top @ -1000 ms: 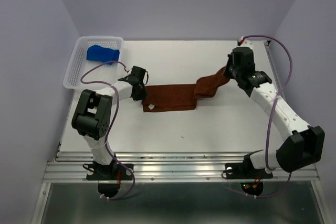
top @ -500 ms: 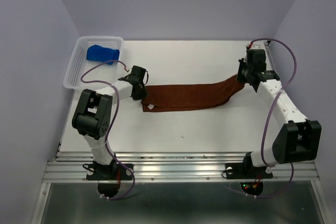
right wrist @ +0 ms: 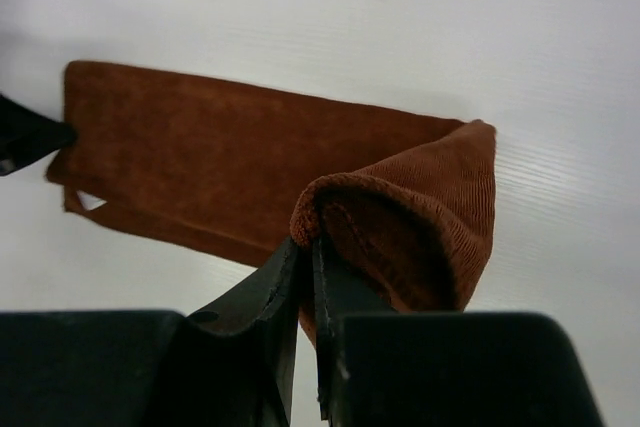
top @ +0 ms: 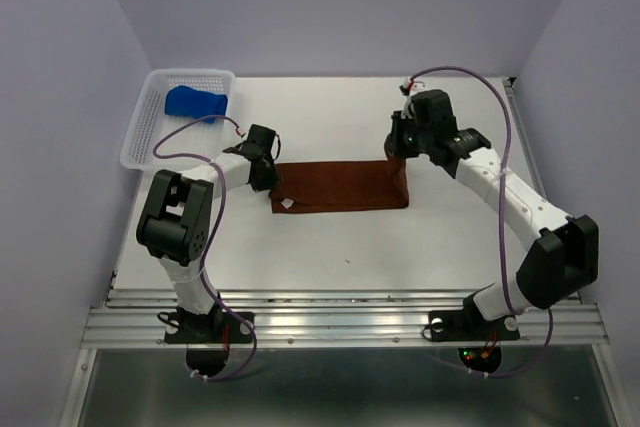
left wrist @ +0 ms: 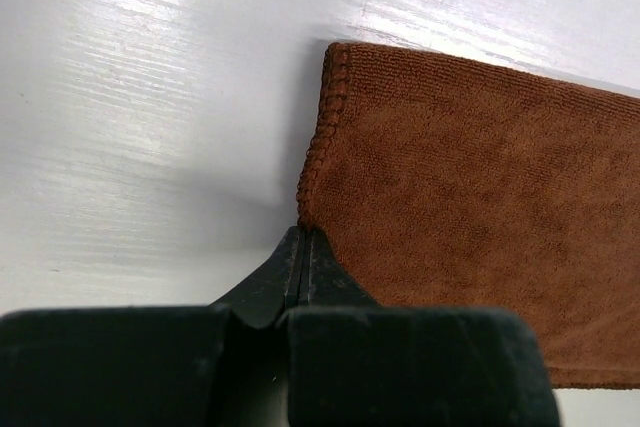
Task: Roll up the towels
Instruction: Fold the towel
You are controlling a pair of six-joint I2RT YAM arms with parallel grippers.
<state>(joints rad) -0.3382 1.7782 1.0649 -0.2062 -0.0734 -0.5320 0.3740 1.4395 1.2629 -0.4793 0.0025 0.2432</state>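
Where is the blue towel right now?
In the top view, the blue towel lies inside the white perforated basket at the far left corner of the table, away from both arms.

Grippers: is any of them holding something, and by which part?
The right gripper pinches the rust-brown towel by the hem of its right end, folded back. The left gripper is shut at its left hem; a grip there cannot be told.

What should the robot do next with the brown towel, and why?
Probably carry the right gripper a little toward the left gripper, low over the brown towel. It pinches the towel's right end, curled over the flat part, while the shut left gripper sits at the left edge, so that should begin a roll.
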